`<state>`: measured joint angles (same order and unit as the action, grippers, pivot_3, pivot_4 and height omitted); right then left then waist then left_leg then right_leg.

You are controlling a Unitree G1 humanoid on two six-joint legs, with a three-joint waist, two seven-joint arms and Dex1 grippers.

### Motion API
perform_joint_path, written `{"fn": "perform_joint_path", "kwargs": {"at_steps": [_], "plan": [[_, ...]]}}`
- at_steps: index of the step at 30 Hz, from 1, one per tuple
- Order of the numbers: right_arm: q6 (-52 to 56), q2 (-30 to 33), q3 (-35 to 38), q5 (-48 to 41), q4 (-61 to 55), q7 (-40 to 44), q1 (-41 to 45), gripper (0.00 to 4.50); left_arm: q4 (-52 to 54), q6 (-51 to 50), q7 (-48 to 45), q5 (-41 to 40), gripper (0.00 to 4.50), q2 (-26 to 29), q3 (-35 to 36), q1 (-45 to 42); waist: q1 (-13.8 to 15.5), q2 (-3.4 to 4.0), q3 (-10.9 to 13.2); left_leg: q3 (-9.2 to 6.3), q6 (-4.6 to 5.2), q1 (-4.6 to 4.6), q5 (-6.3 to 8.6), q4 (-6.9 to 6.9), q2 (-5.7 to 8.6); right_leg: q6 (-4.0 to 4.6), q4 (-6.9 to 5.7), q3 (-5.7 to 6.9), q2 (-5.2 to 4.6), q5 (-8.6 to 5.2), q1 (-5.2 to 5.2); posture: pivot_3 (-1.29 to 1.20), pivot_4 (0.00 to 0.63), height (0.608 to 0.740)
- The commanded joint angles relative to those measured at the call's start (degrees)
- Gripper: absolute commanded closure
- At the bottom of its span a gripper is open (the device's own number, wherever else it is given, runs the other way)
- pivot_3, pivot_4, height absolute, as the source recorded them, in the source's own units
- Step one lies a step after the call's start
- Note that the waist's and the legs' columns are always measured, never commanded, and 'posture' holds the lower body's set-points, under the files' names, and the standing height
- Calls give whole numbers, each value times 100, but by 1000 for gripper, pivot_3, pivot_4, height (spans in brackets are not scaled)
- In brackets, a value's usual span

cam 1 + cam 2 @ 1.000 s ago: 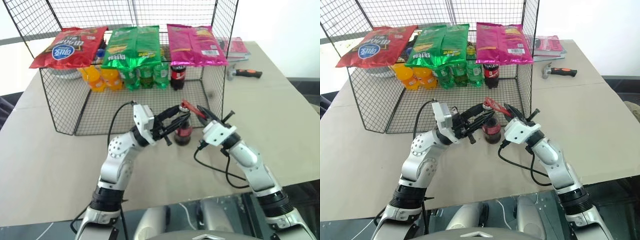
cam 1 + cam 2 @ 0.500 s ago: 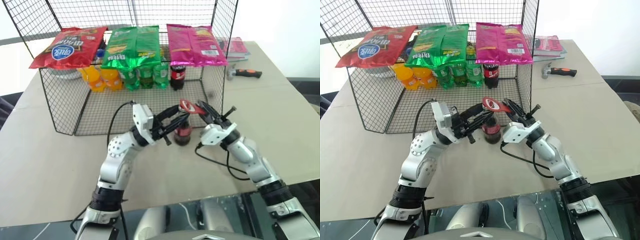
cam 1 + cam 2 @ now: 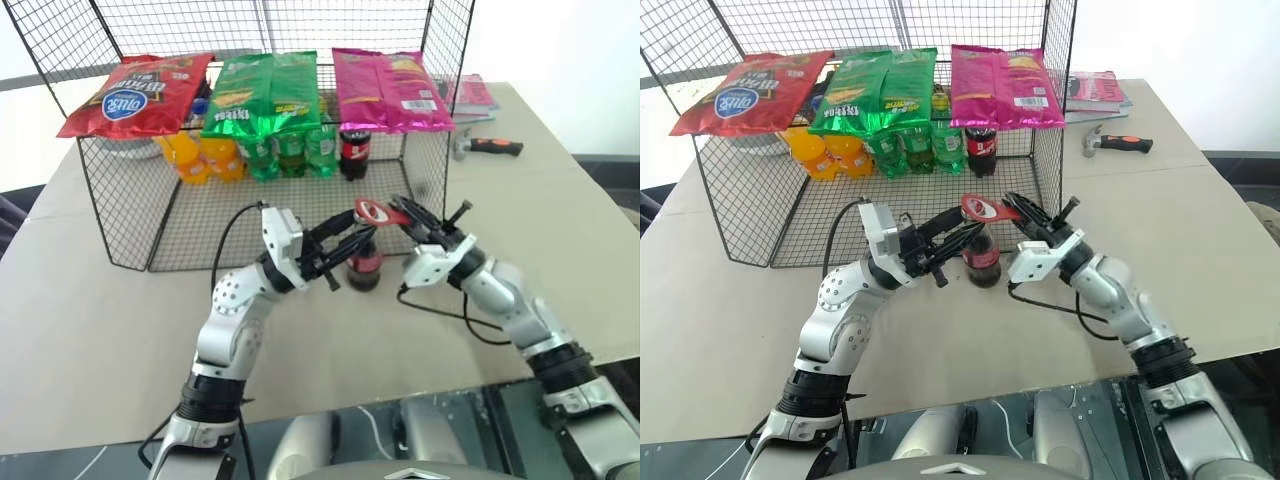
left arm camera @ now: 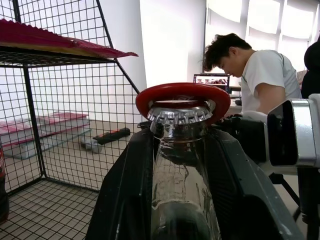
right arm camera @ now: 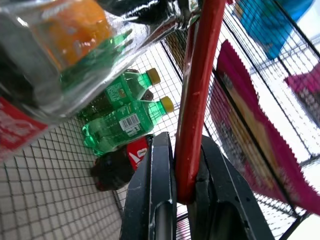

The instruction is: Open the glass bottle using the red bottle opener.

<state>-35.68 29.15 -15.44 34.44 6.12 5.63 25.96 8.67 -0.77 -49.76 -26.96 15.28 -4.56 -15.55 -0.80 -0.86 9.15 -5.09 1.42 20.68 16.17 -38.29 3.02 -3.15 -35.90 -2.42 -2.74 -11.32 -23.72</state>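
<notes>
The glass bottle stands on the table in front of the wire rack, with dark liquid and a red label. My left gripper is shut on the bottle's neck, one black finger on each side. My right gripper comes in from the right, shut on the handle of the red bottle opener. The opener's ring head lies nearly flat over the crown cap. In the right wrist view the bottle passes close beside the handle.
A wire rack stands behind, with red, green and pink snack bags on top and orange, green and dark cola bottles underneath. An orange-handled hammer and books lie at the back right. A person sits beyond the table.
My right gripper has rolled and risen slightly, which turns the opener's head from tilted on edge to nearly flat over the cap. The left gripper and the bottle have stayed still.
</notes>
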Motion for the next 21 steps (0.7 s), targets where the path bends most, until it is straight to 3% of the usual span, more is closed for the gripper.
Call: {"fn": "perform_joint_path", "kwargs": {"at_steps": [1,21], "plan": [[-534,321,-206,274,-155,262,329,4500,-62,-34,58,104,3319,-63,-107,-78,6,-3,0,-1,0,0,0,0,0,0,1,1,0,0,1,0,150,740],[-944,1127,202,410,320,79,1042,4500,-144,12,41,157,3319,-146,-165,-60,58,-4,3,1,10,4,6,0,3,1,9,0,-5,-1,2,0,150,740]]}}
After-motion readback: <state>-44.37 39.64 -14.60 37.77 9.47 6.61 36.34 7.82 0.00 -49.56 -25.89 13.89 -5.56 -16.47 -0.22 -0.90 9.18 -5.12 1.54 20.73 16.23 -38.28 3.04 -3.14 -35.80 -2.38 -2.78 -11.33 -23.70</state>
